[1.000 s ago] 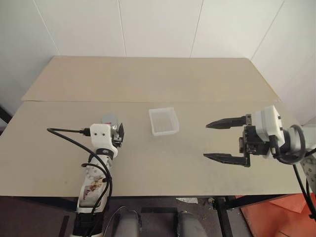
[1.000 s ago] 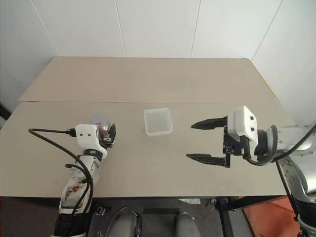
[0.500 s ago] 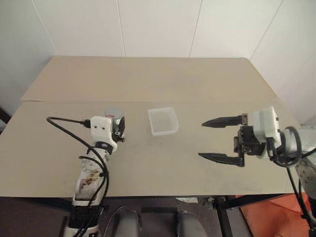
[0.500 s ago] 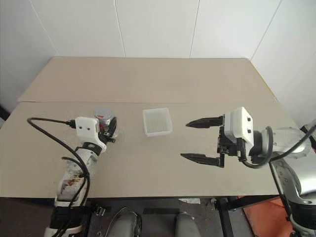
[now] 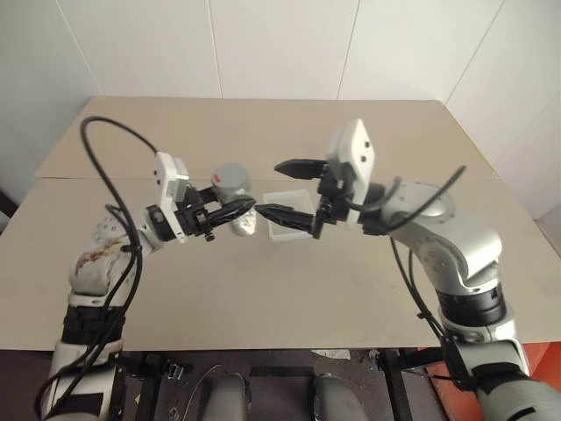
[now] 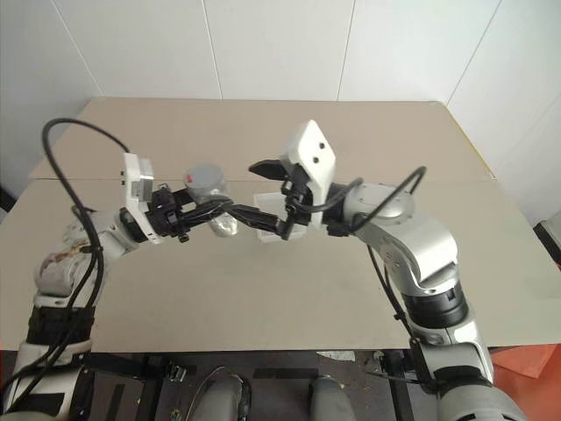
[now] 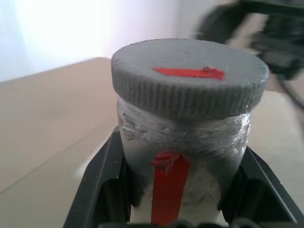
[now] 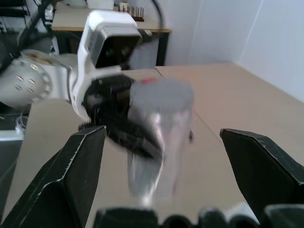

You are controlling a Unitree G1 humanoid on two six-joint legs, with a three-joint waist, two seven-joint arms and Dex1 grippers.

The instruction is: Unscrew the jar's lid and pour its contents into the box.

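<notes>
The left gripper [image 5: 235, 213] clenches the jar [image 7: 183, 166] above the table [image 5: 263, 298], beside the box [image 5: 294, 230]. The left wrist view shows the lid [image 7: 189, 76] screwed on, red-marked. The right gripper [image 5: 296, 191] faces the jar, fingers spread wide, empty.

The jar [image 7: 183, 164] is silvery grey with a vertical red stripe on its side. Its ribbed lid [image 7: 189, 78] is matte grey, marked by a red bar across the top. The box [image 5: 289, 216] is clear whitish plastic on the beige table [image 5: 263, 289].
</notes>
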